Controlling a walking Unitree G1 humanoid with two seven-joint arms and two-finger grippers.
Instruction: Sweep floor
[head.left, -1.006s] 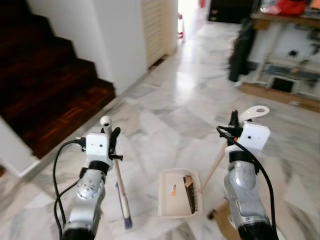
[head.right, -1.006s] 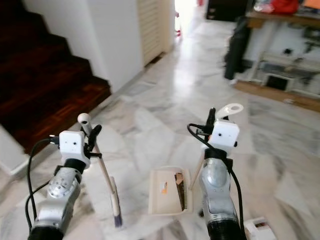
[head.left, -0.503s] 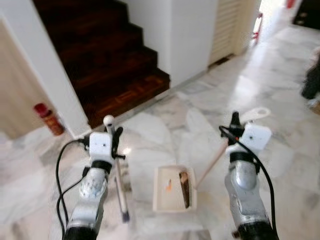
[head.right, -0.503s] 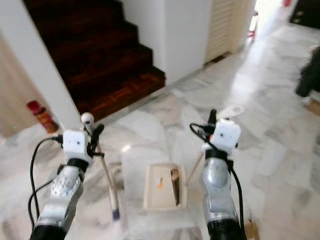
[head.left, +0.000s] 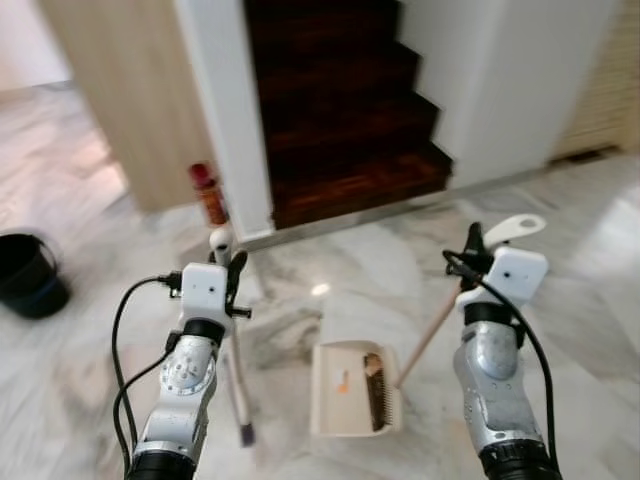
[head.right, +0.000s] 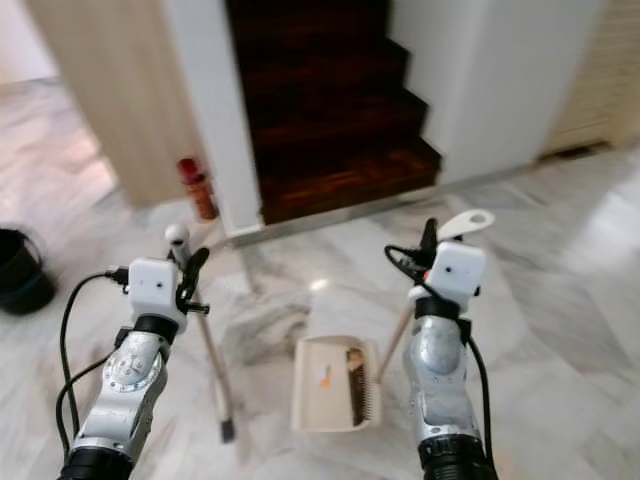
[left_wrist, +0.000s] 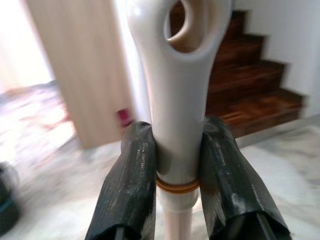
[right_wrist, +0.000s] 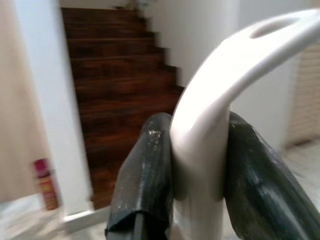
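Note:
My left gripper (head.left: 229, 270) is shut on the white handle of a small broom (head.left: 236, 372), whose bristle end rests near the marble floor (head.left: 90, 360). In the left wrist view both black fingers (left_wrist: 127, 185) clamp the broom handle (left_wrist: 177, 100). My right gripper (head.left: 474, 248) is shut on the long handle of a cream dustpan (head.left: 340, 415) that sits on the floor between my arms. Brown debris and an orange scrap (head.left: 343, 379) lie in the pan. The right wrist view has the dustpan handle (right_wrist: 210, 125) pinched between the fingers (right_wrist: 145, 175).
A dark wooden staircase (head.left: 340, 110) rises straight ahead between a white pillar (head.left: 225, 110) and a white wall (head.left: 530, 80). A red bottle (head.left: 208, 193) stands at the pillar's base. A black bucket (head.left: 28, 275) sits at the far left.
The whole view has swung left: the staircase now lies straight ahead, and the bucket and wooden panel have come into sight. Both grippers keep their hold on broom and dustpan.

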